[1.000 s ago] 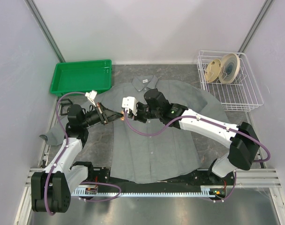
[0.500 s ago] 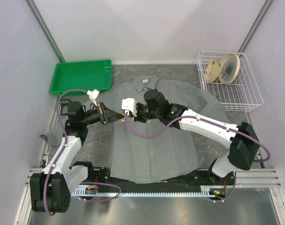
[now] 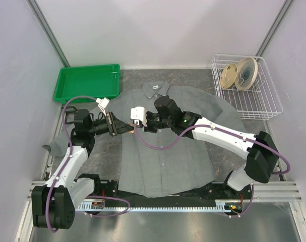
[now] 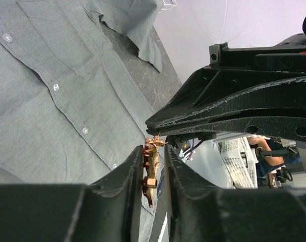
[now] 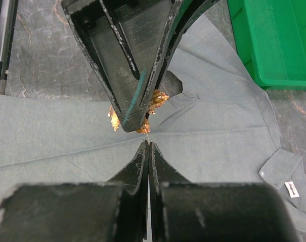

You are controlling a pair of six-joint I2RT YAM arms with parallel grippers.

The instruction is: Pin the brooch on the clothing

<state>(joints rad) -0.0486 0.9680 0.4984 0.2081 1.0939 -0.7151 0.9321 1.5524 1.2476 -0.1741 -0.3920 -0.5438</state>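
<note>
1. The right gripper (image 5: 147, 146) has its two fingers pressed nearly flat together, with only a hairline slit between them.
2. Just ahead of its tips, the left gripper (image 5: 134, 121) pinches the brooch (image 5: 158, 99) — orange mesh shows on either side.
3. The clothing (image 5: 218, 146) lies beneath; a green tray (image 5: 273, 40) sits ahead to the right.

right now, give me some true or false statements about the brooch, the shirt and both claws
1. The left claw grips the brooch. True.
2. The brooch is already pinned to the shirt. False: it sits between the left claw's fingers, over the shirt's front.
3. The right claw is wide open. False: its fingers are pressed together, tips close to the brooch.
4. In the top view the green tray lies left of the shirt's collar. True.
</note>
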